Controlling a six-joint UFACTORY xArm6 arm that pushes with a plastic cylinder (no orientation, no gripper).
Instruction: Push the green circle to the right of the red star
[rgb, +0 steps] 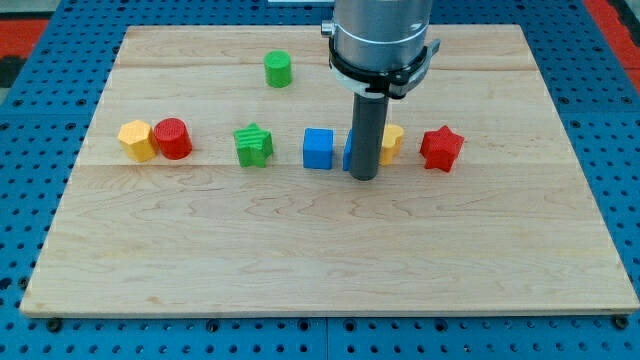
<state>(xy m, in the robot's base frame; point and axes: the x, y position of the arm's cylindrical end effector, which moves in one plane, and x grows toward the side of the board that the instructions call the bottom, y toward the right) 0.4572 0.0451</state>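
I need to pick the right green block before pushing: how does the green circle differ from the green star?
The green circle is a round cylinder; the green star has pointed lobes. The green circle sits alone near the view's top; the green star stands in the middle row, left of the blue cube. My tip is nearer the green star's row. Both are the same green and upright.

This looks like a robot lab. A wooden counter (300, 250) lies on a blue perforated base (40, 110). Small coloured blocks stand on it.
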